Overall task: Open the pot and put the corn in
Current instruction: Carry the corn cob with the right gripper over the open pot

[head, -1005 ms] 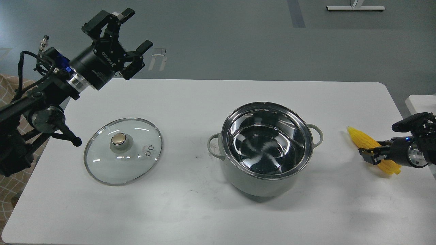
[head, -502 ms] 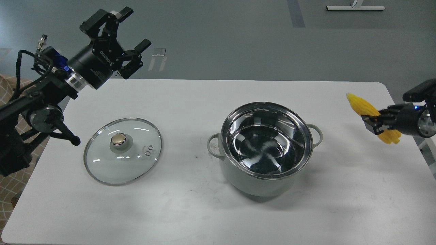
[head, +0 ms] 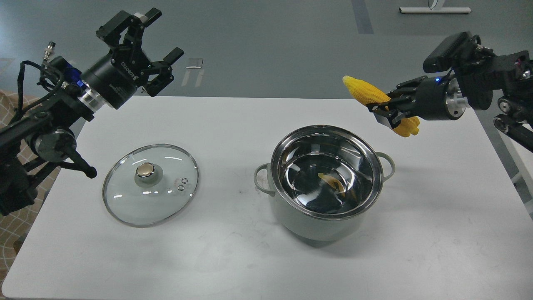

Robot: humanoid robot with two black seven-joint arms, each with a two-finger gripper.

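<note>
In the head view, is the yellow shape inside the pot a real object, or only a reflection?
Head view: the yellow patch in the pot looks like a reflection of the corn, which the right gripper holds in the air; the steel also shows streaky glare.

White worktop [head: 233, 258] with rounded corners, set on a grey floor [head: 266, 46]. Round glass lid [head: 150, 185] with steel rim, flat on the left part of the worktop, gold knob [head: 145, 170] up at centre, two small vent fittings just right of the knob. Pale tape marks [head: 194, 71] on the floor behind. White bar-shaped base [head: 434, 10] at top right. Patterned beige surface [head: 12, 225] at far left.
</note>
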